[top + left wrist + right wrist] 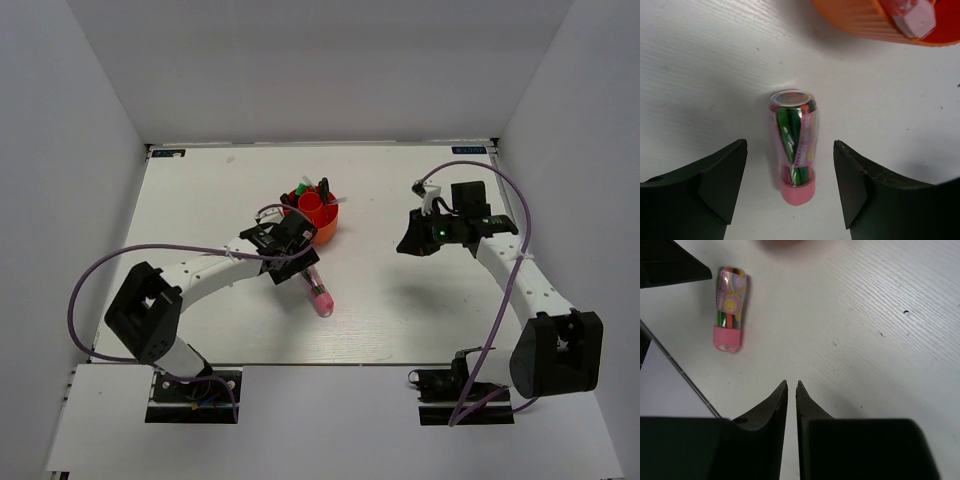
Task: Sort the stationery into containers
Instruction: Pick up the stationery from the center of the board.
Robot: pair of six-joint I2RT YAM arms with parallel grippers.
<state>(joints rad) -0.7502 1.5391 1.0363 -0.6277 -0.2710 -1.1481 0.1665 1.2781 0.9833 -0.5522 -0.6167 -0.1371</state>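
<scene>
The chunky pink-and-green pen [319, 291] lies on the white table just in front of the round orange-red organiser [322, 228]. In the left wrist view the pen [794, 150] lies between my open left fingers, which straddle it without touching; the left gripper [790, 187] hovers over its clear end. The organiser's ribbed wall [865, 20] is just beyond. The organiser holds scissors, a green marker and other items. My right gripper [792, 385] is shut and empty, above bare table at the right [415, 243]. The pen also shows in the right wrist view [730, 307].
White walls enclose the table on the left, back and right. The table's near edge [330, 364] runs in front of both arm bases. Purple cables loop from each arm.
</scene>
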